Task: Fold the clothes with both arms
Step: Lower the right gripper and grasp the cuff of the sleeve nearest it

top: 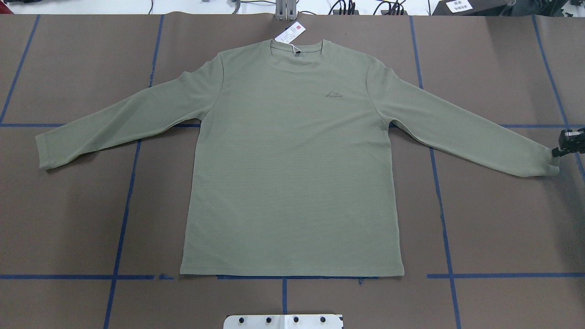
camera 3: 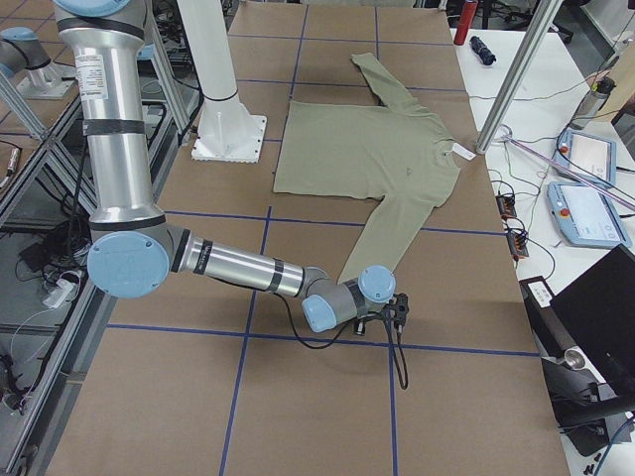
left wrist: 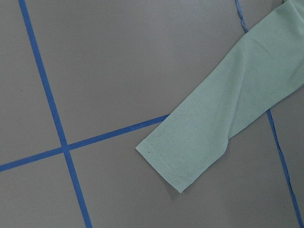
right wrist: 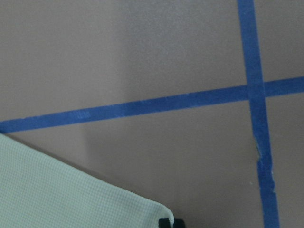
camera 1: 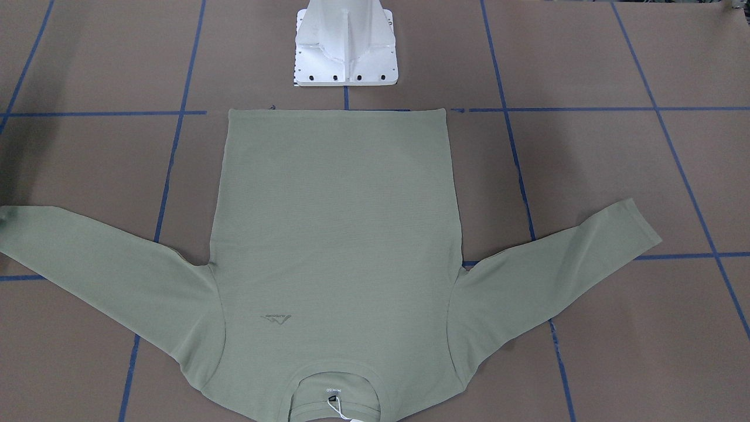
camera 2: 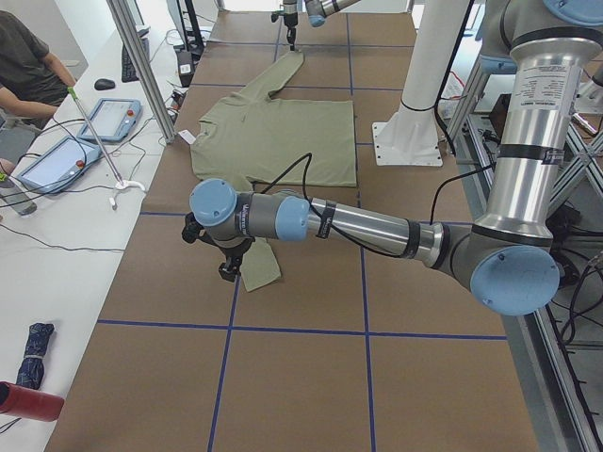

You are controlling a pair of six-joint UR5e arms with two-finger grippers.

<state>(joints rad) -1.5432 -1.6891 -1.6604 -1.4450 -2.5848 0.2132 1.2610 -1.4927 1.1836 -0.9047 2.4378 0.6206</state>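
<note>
The green shirt point(top: 292, 173) lies flat in the middle of the brown table point(top: 68, 219), front side up. Its bottom edge is near the white base point(camera 1: 345, 47) of the robot. Its collar point(top: 297, 57) is on the far side. A white tag point(top: 290, 34) sticks out past the collar and rests on the table. A small logo point(top: 336, 94) sits on the chest. Both sleeves are spread out wide, one to each side, and they slant a little back toward the robot. Blue tape lines point(top: 123, 201) cross the table, and some run under the shirt.

The right arm point(camera 3: 238, 273) reaches low over the table. The right end effector point(top: 560, 148) is right at the corner of the right sleeve's cuff point(top: 546, 162). In the right wrist view only a tiny black tip point(right wrist: 168, 222) shows at the cuff's edge. This end effector is closing on the cuff.

The left arm point(camera 2: 358, 224) reaches high across the table. The left end effector point(camera 2: 224, 264) points down high above the left sleeve's cuff point(camera 2: 262, 271). It shows only from the side, so I cannot tell if it is released or clenched. The left wrist view looks down on this cuff, which lies flat on the table beside a crossing of the tape lines.

A person point(camera 2: 28, 56) sits at a white desk beside the table.
</note>
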